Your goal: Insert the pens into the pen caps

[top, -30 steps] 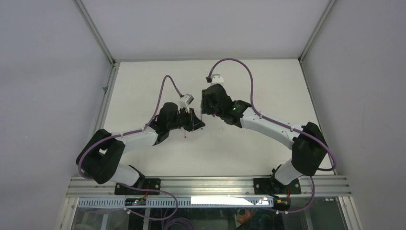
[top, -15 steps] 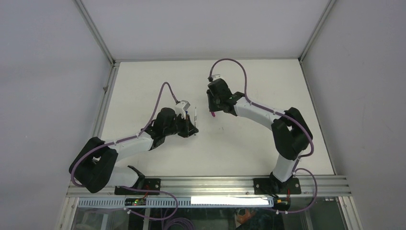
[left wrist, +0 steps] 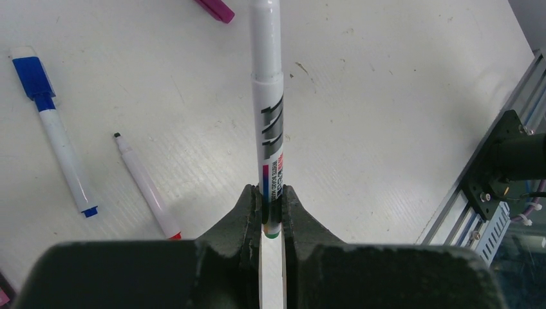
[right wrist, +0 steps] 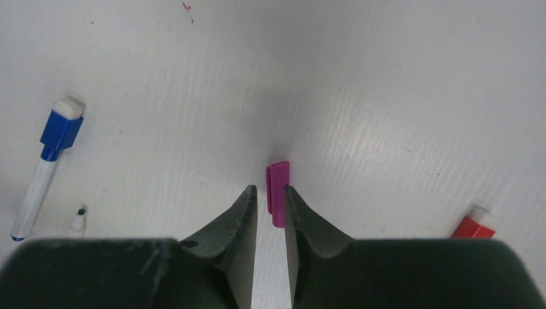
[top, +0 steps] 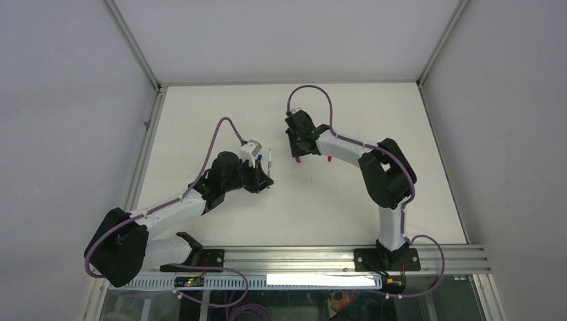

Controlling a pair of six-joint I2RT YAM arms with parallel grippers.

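Grey walls [top: 60, 100] close in a white surface [top: 220, 114], and both arms reach toward its middle.

The left gripper [left wrist: 269, 193] has its fingers pressed shut on the tail end of a white pen [left wrist: 267, 109]. In the left wrist view the pen sticks straight out toward twelve o'clock, and its far end runs out of the picture. Holding it by the tail leaves the front length free, which I judge is meant for pushing into a cap. From above, the pen looks lifted off the surface rather than lying flat.

The right gripper [right wrist: 269, 192] sits low over a magenta cap [right wrist: 277, 193] on the surface. Its fingers are only narrowly parted, one on each side of the cap. One looks to be against the cap, but a sliver of surface shows beside the other, so the pinch does not look complete. I cannot tell which end of the cap is the open mouth.

A red cap [right wrist: 475, 226] lies well apart, at about four o'clock from the magenta one. At nine o'clock lies a blue-capped pen [right wrist: 45, 158]. Just beside it, in the left wrist view, is an uncapped pen [left wrist: 145, 187].

My reading is that the cap is being picked up so that cap and white pen can be brought together in the air.
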